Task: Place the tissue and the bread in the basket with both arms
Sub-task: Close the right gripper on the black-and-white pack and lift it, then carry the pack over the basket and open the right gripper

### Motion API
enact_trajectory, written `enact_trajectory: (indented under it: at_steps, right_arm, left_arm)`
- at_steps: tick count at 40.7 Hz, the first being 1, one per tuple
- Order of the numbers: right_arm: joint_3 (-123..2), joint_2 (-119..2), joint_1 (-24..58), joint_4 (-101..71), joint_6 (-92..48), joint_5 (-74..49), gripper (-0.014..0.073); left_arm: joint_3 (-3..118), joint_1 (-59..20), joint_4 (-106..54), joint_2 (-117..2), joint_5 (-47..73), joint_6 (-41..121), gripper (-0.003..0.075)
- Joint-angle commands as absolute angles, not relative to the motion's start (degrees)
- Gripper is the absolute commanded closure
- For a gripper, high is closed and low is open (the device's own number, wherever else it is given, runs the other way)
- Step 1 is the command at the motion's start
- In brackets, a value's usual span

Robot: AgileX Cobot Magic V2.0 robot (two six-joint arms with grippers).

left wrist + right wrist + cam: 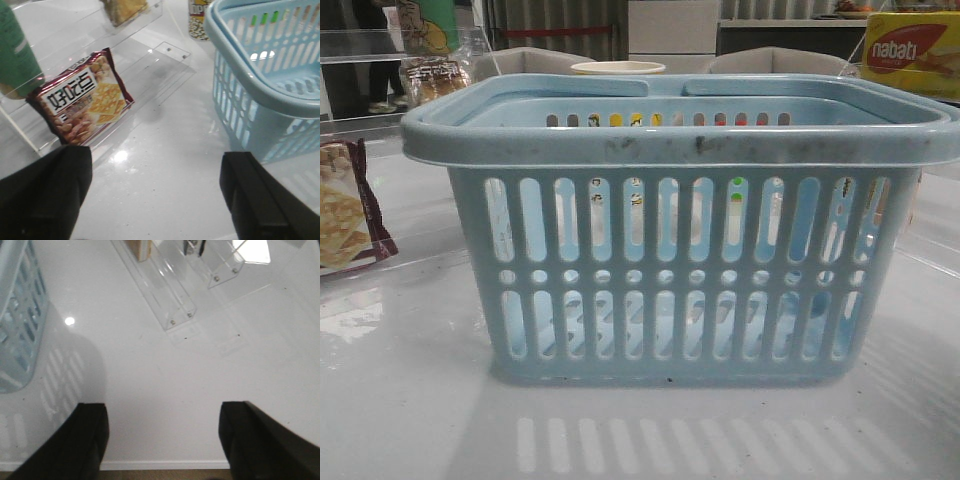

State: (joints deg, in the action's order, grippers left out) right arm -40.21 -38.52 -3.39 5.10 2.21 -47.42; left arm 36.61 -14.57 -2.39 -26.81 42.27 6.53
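The light-blue basket (680, 140) stands in the middle of the table and fills the front view; through its slots it looks empty. It also shows in the left wrist view (235, 75) and in the right wrist view (15, 315). A clear packet of golden-brown buns, the bread (432, 78), sits on a clear acrylic shelf at the back left, and its lower part shows in the left wrist view (122, 10). The tissue is not in view. My left gripper (157, 160) is open and empty over bare table left of the basket. My right gripper (163, 410) is open and empty by the table's front edge, right of the basket.
A maroon-edged cracker packet (82, 97) leans on the acrylic shelf (150, 60) at the left, also seen in the front view (345, 210). A green container (15, 55) stands beside it. A yellow nabati box (912, 52) sits back right. More acrylic stands (170, 295) lie on the right.
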Motion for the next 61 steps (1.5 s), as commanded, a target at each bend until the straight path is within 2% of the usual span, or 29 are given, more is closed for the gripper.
enact_trajectory:
  at_steps: [1,8,31,42,52,55,61]
  right_arm:
    - [-45.54,-43.99,-5.58,7.06,3.41,-42.97,0.0023]
    - [-53.01,-54.20,-8.19,6.72,4.16,-41.30,0.0023]
    - [-77.27,-87.76,-8.36,5.36,4.16,-37.36,0.0023]
    - [-82.98,-97.72,-8.36,5.93,4.16,-34.89,0.0023]
    - [-83.35,-101.09,-8.43,8.04,4.16,-29.83,0.0029]
    - [-83.35,-101.38,-8.43,8.03,4.16,-29.47,0.0099]
    - [-83.35,-101.58,-8.43,8.03,4.16,-29.69,0.0367]
  left_arm:
    - [38.20,-17.75,-2.45,-27.51,37.64,6.30,0.0139]
    - [38.20,-19.25,-2.45,-27.51,37.64,6.30,0.0139]
    - [38.20,-19.25,-2.45,-27.51,37.64,6.30,0.0139]
    - [38.20,-19.25,-2.90,-27.51,37.64,6.30,0.0139]
    - [38.20,-19.25,-2.98,-27.51,37.89,6.30,0.0139]
    - [38.20,-19.25,-2.98,-27.51,37.89,6.30,0.0139]
    - [38.20,-19.25,-2.98,-27.51,37.89,6.30,0.0139]
